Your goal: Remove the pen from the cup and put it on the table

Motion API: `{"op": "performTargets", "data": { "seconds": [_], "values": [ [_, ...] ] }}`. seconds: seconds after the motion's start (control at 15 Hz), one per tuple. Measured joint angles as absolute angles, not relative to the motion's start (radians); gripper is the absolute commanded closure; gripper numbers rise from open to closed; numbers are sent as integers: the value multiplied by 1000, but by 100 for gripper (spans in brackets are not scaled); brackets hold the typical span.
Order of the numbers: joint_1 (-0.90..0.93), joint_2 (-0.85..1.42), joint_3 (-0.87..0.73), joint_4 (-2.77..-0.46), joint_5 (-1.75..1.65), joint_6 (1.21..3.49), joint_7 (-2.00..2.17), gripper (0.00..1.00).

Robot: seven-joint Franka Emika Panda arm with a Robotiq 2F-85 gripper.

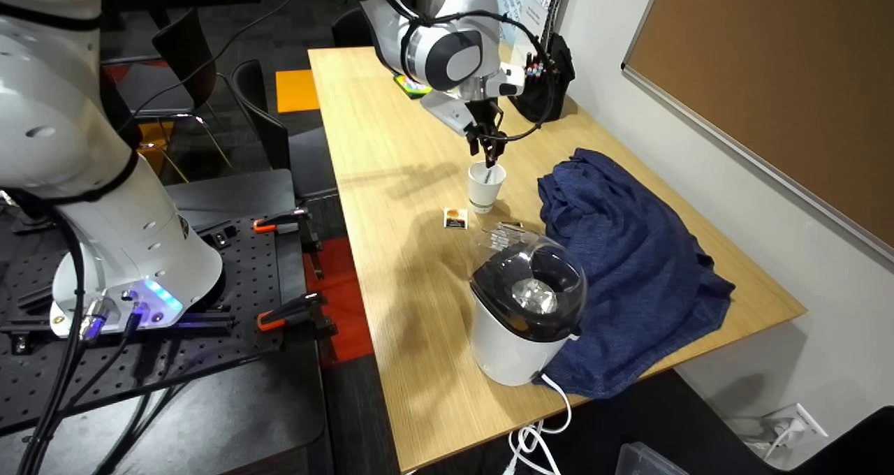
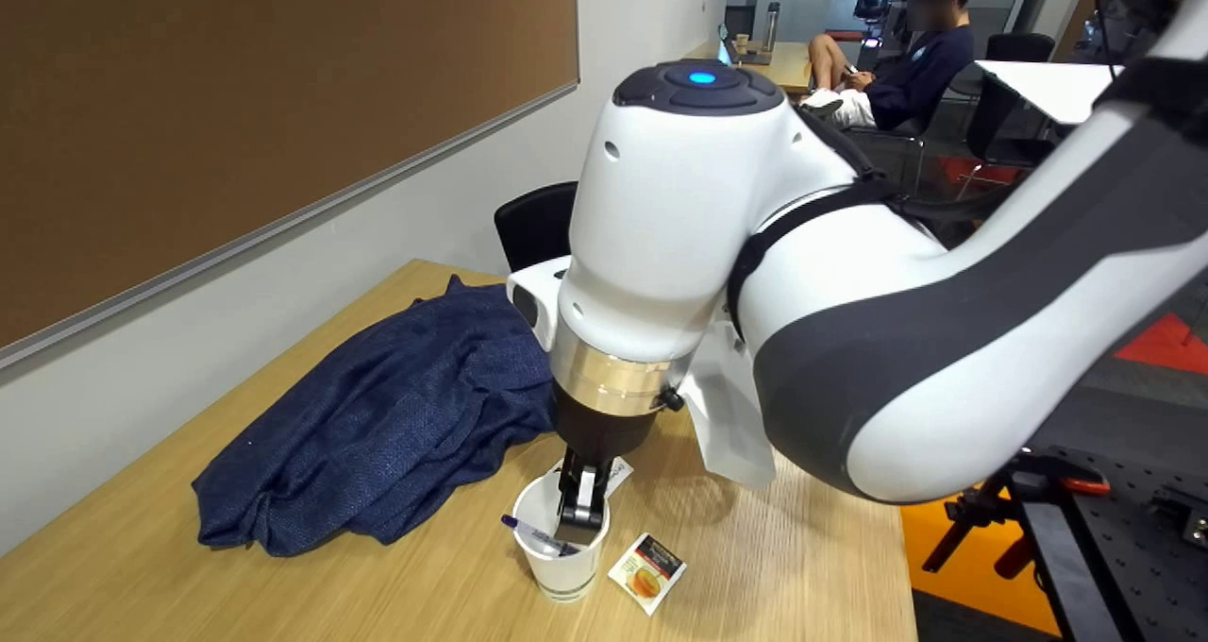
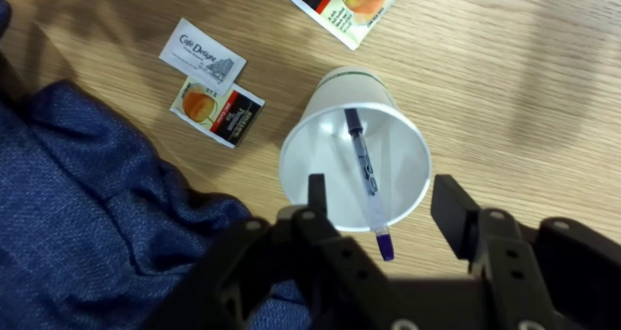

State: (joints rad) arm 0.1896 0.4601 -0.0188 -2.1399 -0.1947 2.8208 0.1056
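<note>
The white paper cup (image 1: 482, 200) stands upright on the pale wood table (image 1: 377, 216); the cup also shows in an exterior view (image 2: 564, 581) and in the wrist view (image 3: 350, 93). The pen (image 3: 367, 174) leans inside the cup, with a clear barrel, dark lower end and purple tip poking past the rim. The pen also shows in both exterior views (image 2: 540, 536) (image 1: 488, 175). My gripper (image 3: 381, 199) is open above the cup, its two fingers apart on either side of the pen's upper part, not touching it. It also shows in both exterior views (image 1: 487, 152) (image 2: 581, 510).
A tea packet (image 3: 349, 9) lies beside the cup. A Café Delight packet (image 3: 204, 56) overlaps another tea packet (image 3: 220, 116) nearby. A dark blue cloth (image 1: 621, 272) covers the wall side. A white appliance with a clear lid (image 1: 506, 342) stands near the table's end.
</note>
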Motion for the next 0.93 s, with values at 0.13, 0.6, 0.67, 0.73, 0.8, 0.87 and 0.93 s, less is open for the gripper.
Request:
{"op": "performTargets", "data": {
  "seconds": [0.13, 0.6, 0.67, 0.73, 0.8, 0.87, 0.93],
  "values": [
    [190, 474, -19, -2128, -194, 2821, 106, 56],
    [187, 528, -21, -2084, -192, 2821, 106, 53],
    [186, 537, -21, -2077, -192, 2821, 105, 52],
    [185, 545, -21, -2069, -192, 2821, 105, 52],
    [184, 553, -21, -2061, -191, 2821, 105, 53],
    [183, 562, -21, -2053, -191, 2821, 105, 54],
    [182, 570, -21, -2045, -190, 2821, 105, 54]
  ]
}}
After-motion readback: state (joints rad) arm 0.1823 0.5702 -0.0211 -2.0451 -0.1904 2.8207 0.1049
